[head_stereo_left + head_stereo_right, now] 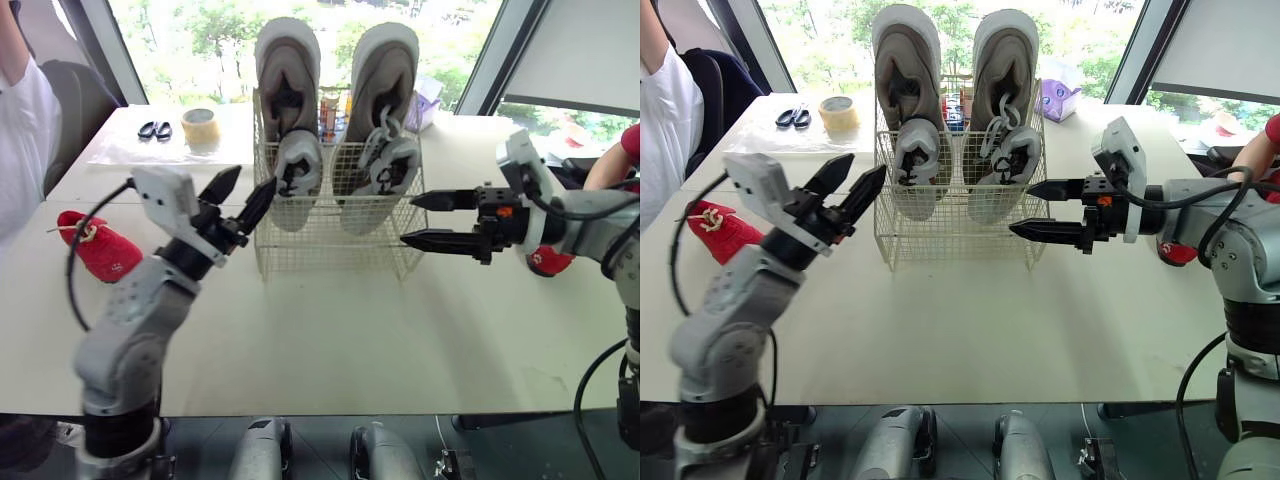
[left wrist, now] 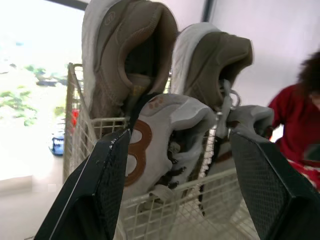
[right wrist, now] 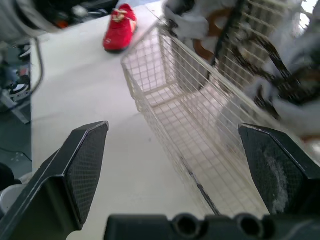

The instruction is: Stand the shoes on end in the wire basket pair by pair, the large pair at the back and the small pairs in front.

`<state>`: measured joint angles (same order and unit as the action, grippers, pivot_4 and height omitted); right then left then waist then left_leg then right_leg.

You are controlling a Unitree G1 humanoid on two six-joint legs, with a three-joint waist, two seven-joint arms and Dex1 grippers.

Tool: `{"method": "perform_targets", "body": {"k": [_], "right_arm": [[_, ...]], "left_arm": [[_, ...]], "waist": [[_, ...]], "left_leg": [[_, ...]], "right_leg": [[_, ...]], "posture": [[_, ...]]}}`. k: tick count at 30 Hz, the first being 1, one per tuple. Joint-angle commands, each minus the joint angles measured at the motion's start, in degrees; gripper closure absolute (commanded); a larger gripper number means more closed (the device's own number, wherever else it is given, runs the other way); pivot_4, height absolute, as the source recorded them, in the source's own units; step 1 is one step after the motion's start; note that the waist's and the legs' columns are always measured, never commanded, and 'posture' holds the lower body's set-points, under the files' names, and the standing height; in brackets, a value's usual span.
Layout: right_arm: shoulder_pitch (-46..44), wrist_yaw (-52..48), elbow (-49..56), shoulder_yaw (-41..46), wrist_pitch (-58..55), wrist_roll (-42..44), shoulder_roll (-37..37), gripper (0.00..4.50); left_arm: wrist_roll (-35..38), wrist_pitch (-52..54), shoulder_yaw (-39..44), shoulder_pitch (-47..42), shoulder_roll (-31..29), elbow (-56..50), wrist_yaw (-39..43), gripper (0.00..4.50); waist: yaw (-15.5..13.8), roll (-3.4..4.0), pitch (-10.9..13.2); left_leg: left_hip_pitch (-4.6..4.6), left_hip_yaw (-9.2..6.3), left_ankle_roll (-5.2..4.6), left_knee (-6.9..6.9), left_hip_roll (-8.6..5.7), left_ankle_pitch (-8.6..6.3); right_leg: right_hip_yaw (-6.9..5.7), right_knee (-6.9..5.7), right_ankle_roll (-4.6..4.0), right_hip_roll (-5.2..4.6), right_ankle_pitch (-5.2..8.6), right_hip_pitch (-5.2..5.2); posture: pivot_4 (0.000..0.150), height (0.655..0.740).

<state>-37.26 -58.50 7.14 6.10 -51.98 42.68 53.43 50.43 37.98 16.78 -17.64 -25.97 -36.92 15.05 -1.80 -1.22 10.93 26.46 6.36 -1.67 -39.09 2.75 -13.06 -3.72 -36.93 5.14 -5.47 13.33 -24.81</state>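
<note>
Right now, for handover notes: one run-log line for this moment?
basket: large pair back, small pair front | left claw open | right claw open | red shoe on table

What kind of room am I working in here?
Likely an office or lab workspace beside a window: a long white table by large glass panes with trees outside, and a tan roll of packing tape and black-handled scissors on it.

Large pair (image 1: 287, 62) behind small pair (image 1: 299, 162), upright in wire basket (image 1: 330, 250).
</note>
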Motion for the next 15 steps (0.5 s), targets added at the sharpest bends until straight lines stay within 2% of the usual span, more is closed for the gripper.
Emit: {"method": "perform_targets", "body": {"k": [1,3,6,8,10,12,15], "right_arm": [[0.4,6.0,-7.0,7.6,5.8,-3.1,-2.2,0.00],[-1.8,9.3,-11.7,13.0,8.3,-2.1,-3.8,0.00],[-5.2,15.9,-19.8,19.8,14.5,-4.0,-4.6,0.00],[-1.7,19.0,-22.8,18.7,21.7,-11.4,-3.2,0.00],[2.0,22.9,-24.1,19.9,25.1,-14.5,-4.0,0.00],[4.8,28.6,-23.4,22.0,27.2,-15.9,-6.7,0.00],[9.1,32.2,-21.7,23.4,29.5,-17.2,-9.4,0.00]], "left_arm": [[13.3,5.1,6.6,4.5,-7.3,-3.2,5.1,0.76],[19.3,7.7,7.5,7.0,-11.3,-3.7,6.1,0.03],[25.4,9.9,6.5,10.2,-15.5,-5.7,6.8,0.03],[29.0,9.7,4.5,11.6,-15.8,-7.7,5.9,0.03],[31.9,9.3,2.4,13.0,-15.6,-9.6,4.7,0.03],[31.3,9.1,-0.1,14.8,-15.5,-11.4,4.1,0.03],[30.5,8.5,-3.1,15.9,-15.5,-12.8,3.6,0.03]], "waist": [[0.2,0.04,0.0],[0.3,0.09,0.0],[0.2,0.20,0.1],[-0.2,0.22,0.1],[-0.3,0.20,0.0],[-0.1,0.25,0.0],[0.3,0.75,-0.1]], "left_leg": [[0.00,0.01,0.00,0.00,0.00,0.00],[0.00,0.03,0.02,0.00,-0.02,0.01],[0.01,0.04,0.04,0.00,-0.03,0.02],[0.01,0.03,0.05,0.05,-0.05,0.01],[-0.03,-0.03,0.05,0.13,-0.04,0.01],[-0.04,-0.01,0.06,0.15,0.00,0.01],[-0.06,0.11,0.31,0.14,-0.02,0.17]], "right_leg": [[0.00,0.01,0.00,0.00,0.00,0.00],[0.00,0.01,0.00,-0.01,0.00,-0.01],[0.01,0.02,0.00,0.00,0.00,0.00],[0.01,0.14,-0.02,0.01,0.01,0.03],[-0.02,0.40,-0.04,0.07,0.02,0.18],[-0.01,0.65,-0.04,0.12,0.01,0.31],[0.05,0.66,-0.01,0.11,-0.02,0.30]], "posture": [[0.150,0.7351],[0.150,0.7351],[0.150,0.7351],[0.150,0.7351],[0.150,0.7351],[0.150,0.7351],[0.150,0.7351]]}}
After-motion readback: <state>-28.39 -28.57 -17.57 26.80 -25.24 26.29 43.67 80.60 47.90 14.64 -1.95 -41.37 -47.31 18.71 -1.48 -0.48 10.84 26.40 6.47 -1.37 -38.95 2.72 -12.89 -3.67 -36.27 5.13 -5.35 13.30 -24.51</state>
